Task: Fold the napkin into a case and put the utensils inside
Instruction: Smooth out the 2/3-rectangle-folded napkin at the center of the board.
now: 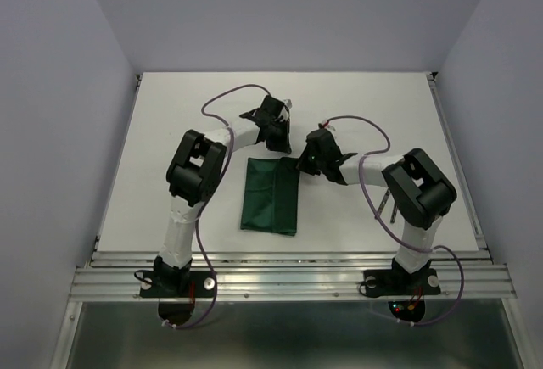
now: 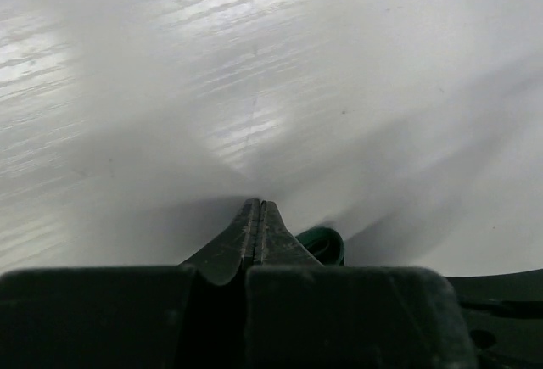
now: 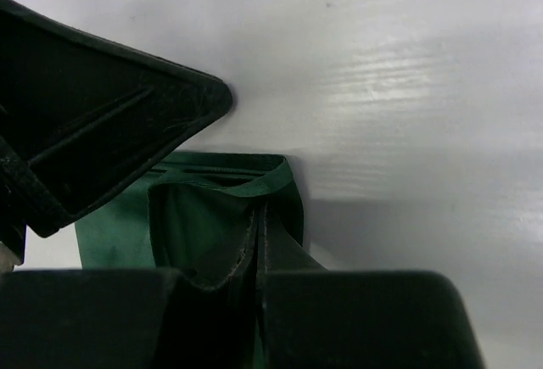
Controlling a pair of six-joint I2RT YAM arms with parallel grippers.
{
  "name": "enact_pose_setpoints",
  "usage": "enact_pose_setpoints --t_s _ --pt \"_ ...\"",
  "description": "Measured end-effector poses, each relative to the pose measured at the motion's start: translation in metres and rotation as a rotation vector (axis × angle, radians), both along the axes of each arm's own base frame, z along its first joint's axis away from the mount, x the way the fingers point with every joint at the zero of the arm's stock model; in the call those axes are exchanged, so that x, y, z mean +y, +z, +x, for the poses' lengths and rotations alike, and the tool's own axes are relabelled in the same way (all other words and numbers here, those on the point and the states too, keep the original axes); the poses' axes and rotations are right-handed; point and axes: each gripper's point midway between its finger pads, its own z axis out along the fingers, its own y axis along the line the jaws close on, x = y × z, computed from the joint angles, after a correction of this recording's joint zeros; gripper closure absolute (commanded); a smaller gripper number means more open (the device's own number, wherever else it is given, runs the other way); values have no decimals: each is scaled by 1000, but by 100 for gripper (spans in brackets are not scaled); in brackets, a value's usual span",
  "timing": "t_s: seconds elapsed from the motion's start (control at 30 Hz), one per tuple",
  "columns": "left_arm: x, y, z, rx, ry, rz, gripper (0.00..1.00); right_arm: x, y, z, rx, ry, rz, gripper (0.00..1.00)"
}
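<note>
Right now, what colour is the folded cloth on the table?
The napkin is plain dark green, with no pattern. The top camera shows it best.

The white table [image 1: 170, 131] carries the folded dark green napkin [image 1: 271, 198] near its middle, with slim utensils [image 1: 389, 206] lying well to its right.

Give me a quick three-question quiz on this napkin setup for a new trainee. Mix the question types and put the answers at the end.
1. True or false: the napkin lies spread out as a single flat square.
2. Which gripper pinches a layer of the green cloth? A) left gripper B) right gripper C) neither
3. Fill in: the utensils lie on the robot's own ____ side.

Key: 1 false, it is folded into a narrower shape; 2 B; 3 right.
</note>
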Motion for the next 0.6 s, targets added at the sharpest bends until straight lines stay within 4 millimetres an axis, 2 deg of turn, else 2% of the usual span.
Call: enact_pose_setpoints --t_s 0.23,0.37,0.43,0.5,0.6 --pt "-25 0 -10 -1 -61 -11 100 -12 -1 -21 33 -45 41 99" --pt "-28 0 -16 4 -73 6 100 -12 -1 -22 36 -53 47 99" --pt "-23 2 -17 3 -59 33 100 -12 -1 -22 36 -54 47 99" --pt "-14 9 -16 -8 -34 64 100 -13 -1 -22 36 -55 46 99" --pt "-5 42 -13 -69 1 75 100 -13 -1 -21 34 -57 43 99"
